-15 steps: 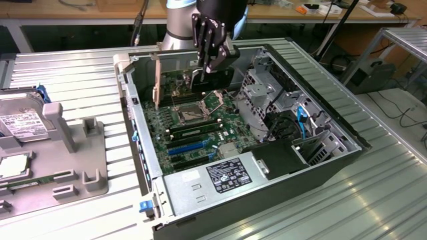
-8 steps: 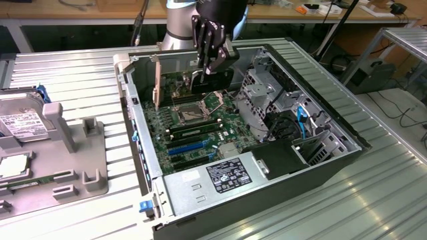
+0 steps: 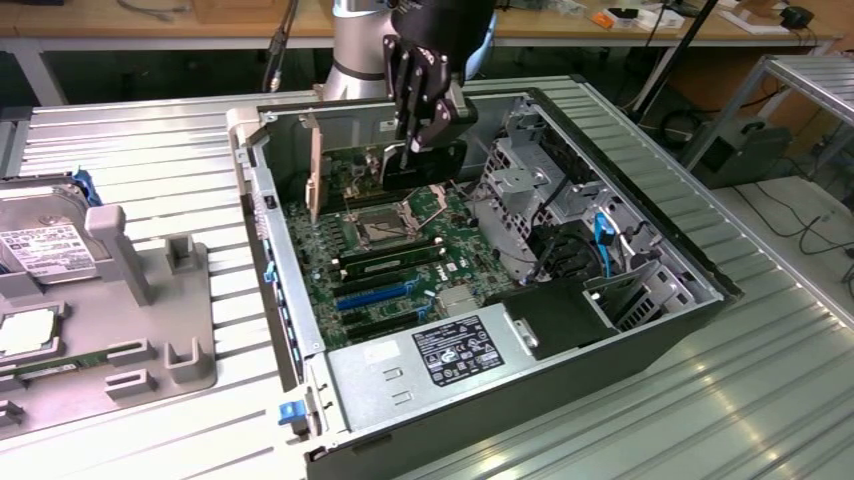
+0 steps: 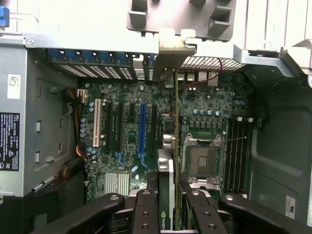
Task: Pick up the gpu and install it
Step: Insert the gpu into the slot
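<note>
Jaws: the gripper (image 4: 168, 204) is clenched on the gpu (image 4: 169, 170), gripping the card edge-on across its two flat faces, fingers (image 3: 416, 95) pointing down into the case.
Gpu position: upright on edge inside the open computer case (image 3: 287, 290), over the motherboard (image 4: 126, 141) just beside the CPU socket (image 4: 201, 158); whether its lower edge is already touching a slot, I cannot tell.
Bracket: its metal bracket (image 4: 171, 48) is still short of the rear slot openings of the case.
Handling: I judge it light and stiff but fragile; the thin board would suffer from twisting or side load, and the smooth faces could slip.
Where to hold: near the top edge, across the faces, clear of the contact edge, much as it is held.
Surface: the case lies on its side on a ribbed metal worktop (image 3: 761, 400).
Room: tight; drive cage (image 3: 534, 190) to one side, power supply (image 3: 427, 355) at the near end, a hard drive (image 3: 40, 245) on a grey fixture well apart.
</note>
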{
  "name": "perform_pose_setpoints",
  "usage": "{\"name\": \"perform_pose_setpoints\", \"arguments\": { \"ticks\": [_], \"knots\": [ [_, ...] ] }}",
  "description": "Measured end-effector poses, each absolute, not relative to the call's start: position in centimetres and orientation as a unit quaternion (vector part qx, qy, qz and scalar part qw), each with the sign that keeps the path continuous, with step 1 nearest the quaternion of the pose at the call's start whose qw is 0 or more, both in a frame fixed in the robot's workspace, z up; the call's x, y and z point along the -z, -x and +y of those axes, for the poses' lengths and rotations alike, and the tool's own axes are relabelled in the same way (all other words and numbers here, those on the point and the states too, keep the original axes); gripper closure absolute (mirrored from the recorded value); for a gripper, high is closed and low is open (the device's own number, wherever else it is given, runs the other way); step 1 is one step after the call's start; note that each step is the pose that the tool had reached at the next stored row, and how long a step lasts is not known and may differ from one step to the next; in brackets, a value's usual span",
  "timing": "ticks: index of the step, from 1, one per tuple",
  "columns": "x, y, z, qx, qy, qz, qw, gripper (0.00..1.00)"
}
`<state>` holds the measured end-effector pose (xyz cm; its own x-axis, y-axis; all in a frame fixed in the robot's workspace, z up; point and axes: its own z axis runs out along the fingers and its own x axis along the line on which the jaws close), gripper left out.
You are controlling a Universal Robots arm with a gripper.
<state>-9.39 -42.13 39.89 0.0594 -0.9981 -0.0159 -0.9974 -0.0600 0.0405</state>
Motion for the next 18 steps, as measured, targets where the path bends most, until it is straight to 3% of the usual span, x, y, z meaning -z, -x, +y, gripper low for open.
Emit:
{"name": "perform_pose_setpoints", "arguments": {
  "ticks": [18],
  "knots": [
    [-39.3, 9.77, -42.13, 0.009, -0.728, -0.686, -0.001, 0.73]
  ]
}}
